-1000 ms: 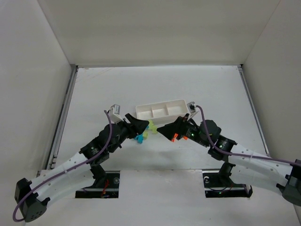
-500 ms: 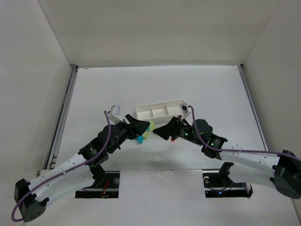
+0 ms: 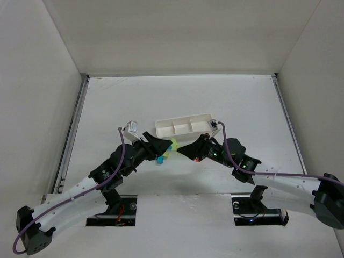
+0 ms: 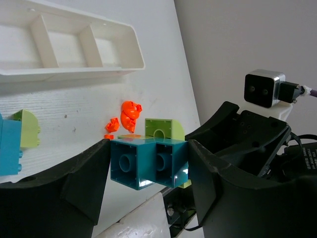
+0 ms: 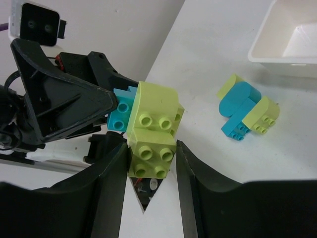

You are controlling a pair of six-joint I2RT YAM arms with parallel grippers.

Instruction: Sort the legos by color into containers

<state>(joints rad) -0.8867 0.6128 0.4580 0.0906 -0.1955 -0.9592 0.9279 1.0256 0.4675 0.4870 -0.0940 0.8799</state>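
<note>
The teal brick (image 4: 141, 166), a glossy moulded block with two round sockets on the face toward the left wrist camera, hangs above the tabletop (image 3: 242, 102) on the near side of the tray (image 4: 74, 73). It touches the yellow-green brick (image 5: 156, 111), a smooth piece with a rounded shoulder and four studs. The left gripper (image 4: 148, 158) is clamped on the teal brick, its black fingers pressed to the two end faces. The right gripper (image 5: 151, 148) grips the yellow-green brick, one finger flat against each side.

The tray is a long, shallow white plastic trough with thin dividers making three compartments in a row. Between the tray and the held bricks lie the orange pieces (image 4: 130, 113), small and irregular. Also on the tray's near side, toward its left end, sits a loose cluster (image 5: 237, 106): a rounded cyan brick with pale yellow-green rounded bricks touching it on either side.

From above, both arms reach up from their bases at the near edge and lean inward, so the grippers meet nose to nose just short of the tray's near wall. A purple cable (image 3: 279, 174) trails along each arm.

Beyond the tray's far wall the matte white tabletop runs wide to the back wall (image 3: 177, 37), with broad margins off both tray ends before the side walls.
</note>
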